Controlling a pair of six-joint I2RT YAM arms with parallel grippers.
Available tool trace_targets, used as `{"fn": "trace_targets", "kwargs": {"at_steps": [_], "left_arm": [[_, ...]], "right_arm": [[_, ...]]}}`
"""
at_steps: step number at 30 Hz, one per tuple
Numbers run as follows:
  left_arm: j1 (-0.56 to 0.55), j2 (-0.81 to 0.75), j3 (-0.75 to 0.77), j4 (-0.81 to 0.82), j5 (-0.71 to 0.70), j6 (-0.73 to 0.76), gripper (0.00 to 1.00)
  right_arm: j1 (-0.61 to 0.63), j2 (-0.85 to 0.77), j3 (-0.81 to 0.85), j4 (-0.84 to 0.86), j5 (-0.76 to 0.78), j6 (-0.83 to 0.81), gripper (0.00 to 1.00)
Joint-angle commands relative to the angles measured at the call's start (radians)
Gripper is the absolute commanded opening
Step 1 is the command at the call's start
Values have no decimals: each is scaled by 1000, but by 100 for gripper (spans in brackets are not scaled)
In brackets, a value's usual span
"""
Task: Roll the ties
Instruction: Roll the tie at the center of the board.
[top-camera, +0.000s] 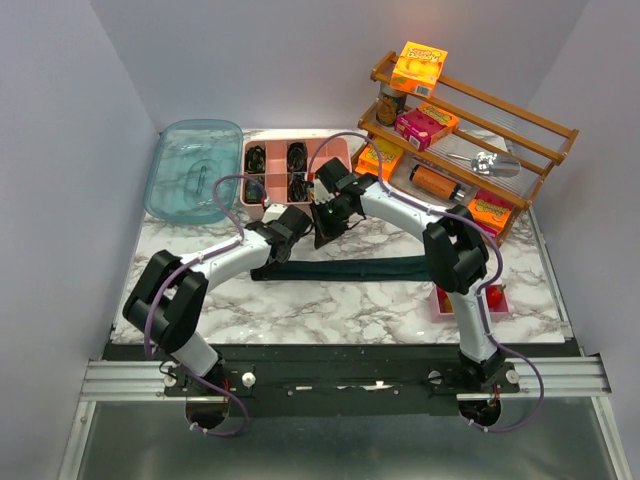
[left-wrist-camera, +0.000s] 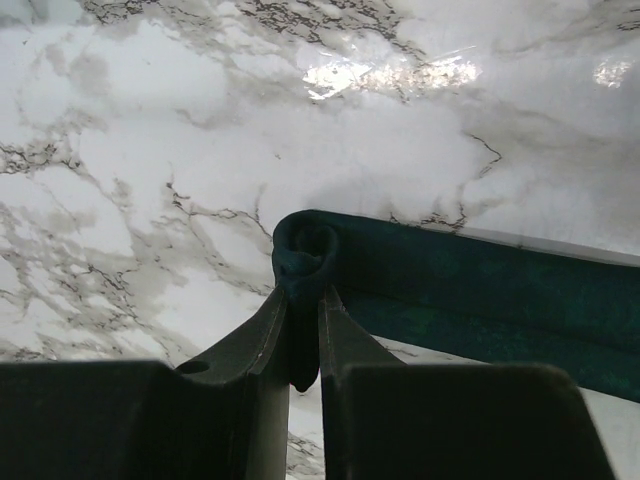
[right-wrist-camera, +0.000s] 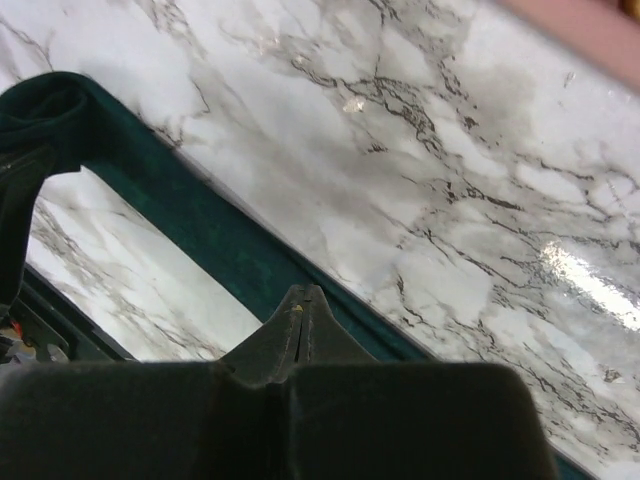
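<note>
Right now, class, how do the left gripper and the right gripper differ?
The left gripper pinches the tie's curled end between its fingers; the right gripper is shut, with nothing seen between its tips. The left gripper sits at the tie's end; the right gripper is over its flat strip. Both are black and low over the marble table.

The pinched bit of the tie (left-wrist-camera: 480, 290) hides inside the left pincer (left-wrist-camera: 303, 305).

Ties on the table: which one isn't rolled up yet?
The long dark teal tie lying stretched across the marble table; the small dark coils in the pink tray are cables.
</note>
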Motion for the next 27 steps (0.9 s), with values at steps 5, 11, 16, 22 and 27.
{"fn": "trace_targets", "kwargs": {"at_steps": [5,11,16,22,27], "left_arm": [[-44,73,52,8,-15,-11,0],[-57,85,21,88,88,-3,0],[-71,90,1,115,129,-7,0],[-75,99,-19,140,154,-10,22],[-75,87,-43,175,191,-16,43]], "right_arm": [[7,-32,-33,7,9,-10,1],[5,-27,-36,7,9,-11,1],[3,-19,-39,7,9,-11,1],[3,-13,-37,8,6,-13,1],[3,-9,-40,8,3,-14,1]]}}
